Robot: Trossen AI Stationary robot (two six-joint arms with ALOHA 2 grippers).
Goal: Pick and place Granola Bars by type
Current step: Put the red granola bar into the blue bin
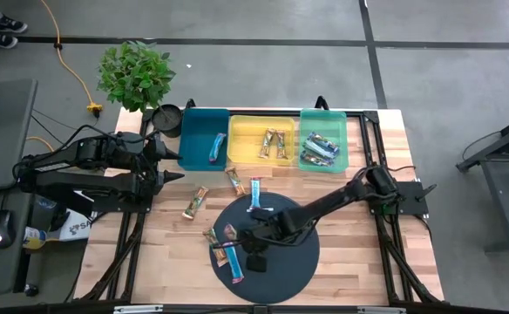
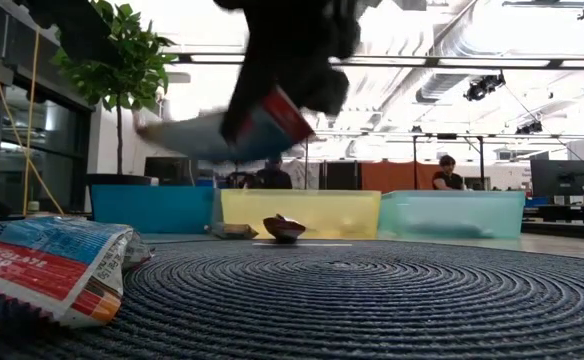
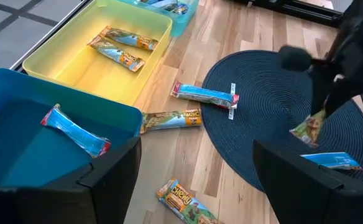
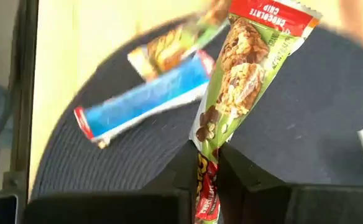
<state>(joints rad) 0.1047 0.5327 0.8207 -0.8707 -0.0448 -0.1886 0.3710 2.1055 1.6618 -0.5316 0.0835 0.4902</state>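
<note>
My right gripper (image 1: 237, 237) is over the round dark mat (image 1: 298, 262), shut on a green-wrapped chocolate-chip bar (image 4: 243, 74). Under it, a blue bar (image 4: 144, 102) and a tan bar (image 4: 169, 46) lie flat on the mat. Another blue bar (image 1: 255, 194) lies on the mat's far edge. Two tan bars (image 1: 195, 202) (image 1: 235, 181) lie on the wood. My left gripper (image 1: 174, 161) is open and waits at the near-left corner of the teal tray (image 1: 204, 138), which holds one blue bar (image 3: 76, 130). My right gripper pinches the green bar around its middle (image 4: 207, 163) between its two fingers. The fingers come from above, slanting in from the table's right. The bar is lifted clear of the mat (image 2: 222, 130) and sticks out tilted on both sides of the fingers.
The yellow tray (image 1: 237, 126) holds tan bars (image 1: 274, 144). The green tray (image 1: 346, 131) holds silvery green-purple bars (image 1: 320, 148). A potted plant (image 1: 137, 74) and a black pot (image 1: 167, 118) stand at the far left corner. There is bare wood to the right of the mat.
</note>
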